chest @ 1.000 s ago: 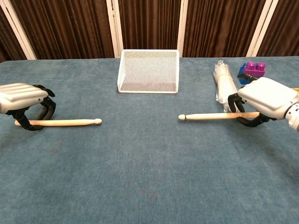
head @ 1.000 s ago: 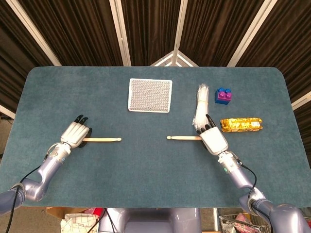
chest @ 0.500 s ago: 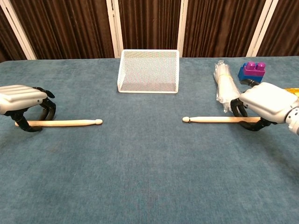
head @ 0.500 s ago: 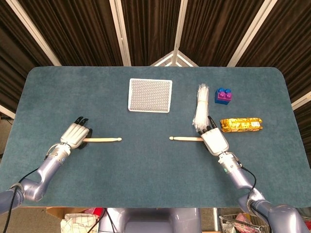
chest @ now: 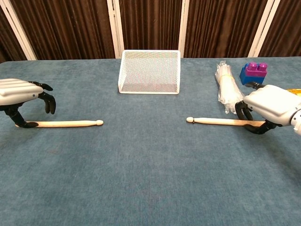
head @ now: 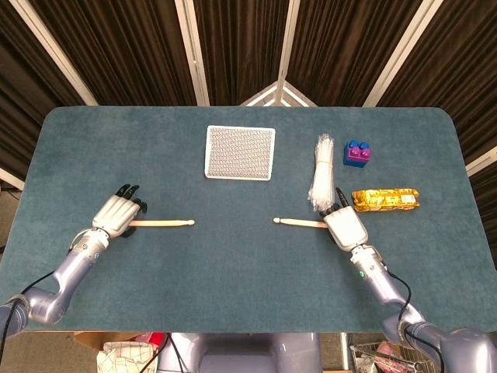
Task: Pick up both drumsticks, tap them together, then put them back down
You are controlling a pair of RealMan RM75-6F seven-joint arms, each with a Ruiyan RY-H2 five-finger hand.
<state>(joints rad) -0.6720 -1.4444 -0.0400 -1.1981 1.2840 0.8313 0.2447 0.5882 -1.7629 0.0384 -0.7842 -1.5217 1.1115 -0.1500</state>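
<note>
Chest view: both drumsticks lie flat on the surface, tips pointing inward. The left drumstick (chest: 61, 124) is released, the left hand (chest: 21, 94) spread above its butt. The right drumstick (chest: 221, 121) is loosely encircled by the right hand (chest: 265, 108), seemingly for set-down.

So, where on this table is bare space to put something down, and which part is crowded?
Bare blue cloth lies between the tips of the left wooden drumstick and the right wooden drumstick, and across the whole near strip. The far left corner is bare too. Crowded: the far right, with the clear plastic bundle, blue-and-purple toy brick and gold foil packet.
</note>
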